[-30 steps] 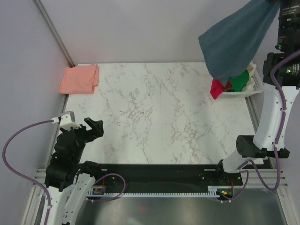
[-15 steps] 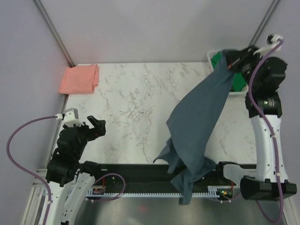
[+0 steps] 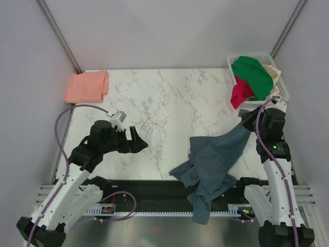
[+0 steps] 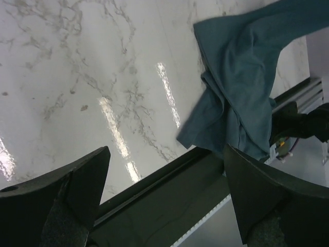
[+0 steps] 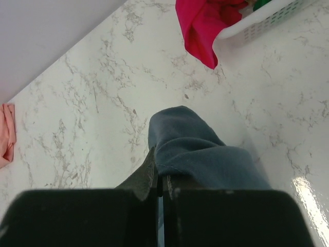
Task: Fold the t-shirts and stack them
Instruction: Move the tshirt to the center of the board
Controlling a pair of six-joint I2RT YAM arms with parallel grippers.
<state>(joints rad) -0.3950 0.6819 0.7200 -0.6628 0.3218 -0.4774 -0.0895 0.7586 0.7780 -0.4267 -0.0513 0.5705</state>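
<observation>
The dark slate-blue t-shirt [image 3: 213, 159] lies crumpled at the table's front right, its lower part hanging over the front rail; it also shows in the left wrist view [image 4: 247, 67]. My right gripper [image 3: 245, 119] is shut on one edge of it [image 5: 195, 152] and holds that edge low above the table. The salmon-pink t-shirt [image 3: 87, 86] lies folded at the back left corner; its edge shows in the right wrist view [image 5: 6, 131]. My left gripper [image 3: 140, 145] is open and empty, above the table left of the blue shirt.
A white basket [image 3: 282, 92] at the back right holds a green garment [image 3: 253, 74], a red one [image 3: 239, 95] hanging over its side [image 5: 203, 23], and a cream one. A black rail [image 3: 154, 188] runs along the front edge.
My right gripper has swung the blue shirt down from high above the basket onto the front right of the table. My left arm has reached forward and right toward it.
</observation>
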